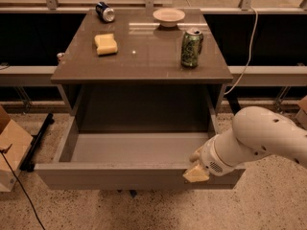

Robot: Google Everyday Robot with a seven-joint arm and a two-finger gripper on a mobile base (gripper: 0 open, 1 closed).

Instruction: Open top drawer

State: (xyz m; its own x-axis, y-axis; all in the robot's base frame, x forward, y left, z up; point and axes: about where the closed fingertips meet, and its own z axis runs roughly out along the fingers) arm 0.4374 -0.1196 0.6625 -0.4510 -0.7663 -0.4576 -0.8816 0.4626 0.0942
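Note:
The top drawer (120,175) is a wide grey-brown drawer with a flat handleless front. It stands pulled far out of the cabinet, and its deep grey box is empty. My gripper (195,169) is at the right end of the drawer's front panel, at its top edge, with a cream fingertip (196,174) over the rim. The white arm (261,138) reaches in from the right. The lower drawers are hidden beneath the open one.
On the cabinet top (144,56) stand a green can (191,47), a yellow sponge (105,43), a pale bowl (169,16) and a blue can lying down (104,11). A cardboard box (10,147) sits on the floor at left. A white cable (249,47) hangs at right.

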